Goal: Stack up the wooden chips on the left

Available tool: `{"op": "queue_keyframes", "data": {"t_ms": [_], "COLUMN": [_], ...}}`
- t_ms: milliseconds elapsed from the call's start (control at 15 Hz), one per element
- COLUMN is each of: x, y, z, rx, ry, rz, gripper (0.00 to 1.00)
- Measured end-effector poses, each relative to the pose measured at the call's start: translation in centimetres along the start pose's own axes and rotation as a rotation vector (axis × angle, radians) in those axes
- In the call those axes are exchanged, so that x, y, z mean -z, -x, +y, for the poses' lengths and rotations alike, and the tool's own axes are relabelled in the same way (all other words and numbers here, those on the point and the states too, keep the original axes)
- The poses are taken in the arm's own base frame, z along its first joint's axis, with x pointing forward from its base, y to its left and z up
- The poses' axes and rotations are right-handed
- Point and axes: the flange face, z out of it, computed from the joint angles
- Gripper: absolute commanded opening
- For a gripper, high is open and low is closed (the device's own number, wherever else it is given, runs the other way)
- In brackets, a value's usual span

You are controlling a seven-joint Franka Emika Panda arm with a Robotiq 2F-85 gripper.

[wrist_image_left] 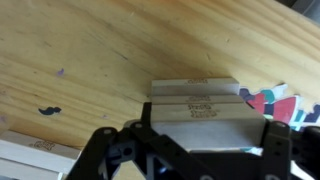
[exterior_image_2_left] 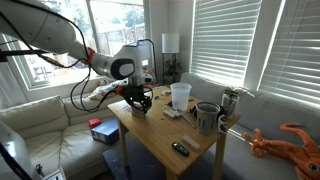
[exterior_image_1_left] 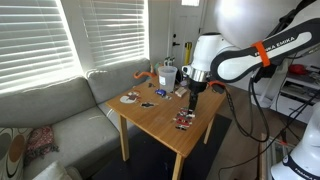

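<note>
In the wrist view several pale tan wooden chips (wrist_image_left: 195, 90) lie overlapped in a stepped pile on the wooden table (wrist_image_left: 90, 50). My gripper (wrist_image_left: 205, 150) is shut on the nearest chip (wrist_image_left: 205, 125), which sits against the pile. The dark fingers flank its two ends. In both exterior views the gripper (exterior_image_1_left: 192, 90) (exterior_image_2_left: 137, 100) is low over the table, and the pile shows under it in one of them.
A white cup (exterior_image_1_left: 165, 73) (exterior_image_2_left: 180, 95), a flat pale cutout (exterior_image_1_left: 130, 98), a dark-and-red cluster (exterior_image_1_left: 183, 121) and a metal mug (exterior_image_2_left: 207, 117) stand on the table. A coloured card (wrist_image_left: 275, 100) lies beside the chips. An orange toy (exterior_image_1_left: 140, 73) lies on the sofa.
</note>
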Motion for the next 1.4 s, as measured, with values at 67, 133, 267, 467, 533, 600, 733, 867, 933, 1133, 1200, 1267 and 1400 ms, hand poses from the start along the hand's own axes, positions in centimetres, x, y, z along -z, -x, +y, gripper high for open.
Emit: {"op": "queue_keyframes", "data": {"t_ms": [67,133,267,467,533,600,733,867,933,1133,1200,1267,1400], "x": [0.0,0.0,0.1,0.2,0.2,0.1,0.2,0.2,0.2,0.3,0.3,0.3,0.2], "y": [0.1,0.3,0.6,0.9,1.1,1.2,1.2,1.2,1.1,1.0,1.0,1.0,1.1], "z": [0.0,0.0,-0.1,0.0,0.0,0.0,0.1,0.1,0.1,-0.1,-0.1,-0.1,-0.1], "rx": [0.010,0.019,0.036,0.056,0.060,0.064,0.068,0.068,0.066,0.063,0.062,0.061,0.061], "ry": [0.001,0.002,0.003,0.002,0.002,0.002,0.001,-0.002,-0.006,-0.022,-0.027,-0.032,-0.036], "rz": [0.004,0.007,0.010,0.016,0.016,0.018,0.022,0.030,0.034,0.045,0.046,0.047,0.047], "gripper": [0.59,0.59,0.59,0.59,0.59,0.59,0.59,0.59,0.59,0.59,0.59,0.59,0.59]}}
